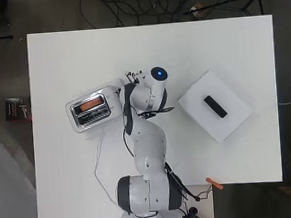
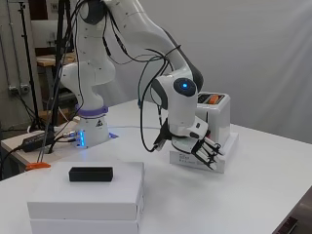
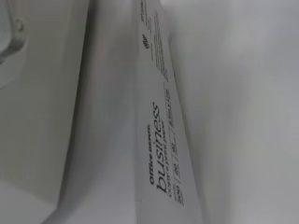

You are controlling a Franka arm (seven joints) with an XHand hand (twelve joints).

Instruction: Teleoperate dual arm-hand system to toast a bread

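- Toaster (image 2: 217,114) sits on a flat white pack (image 2: 202,158), left of table (image 1: 56,55) centre in the overhead view; bread (image 1: 91,106) in its slot.
- Hand (image 2: 202,146) low at the toaster's end, fingers (image 2: 210,155) relaxed, holding nothing.
- White box (image 1: 214,105) with black block (image 1: 215,106) well apart.

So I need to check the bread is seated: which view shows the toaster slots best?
The overhead view: it looks straight into the toaster, bread showing in one slot. The side view catches only the slots' edge behind the hand; the wrist view shows none.
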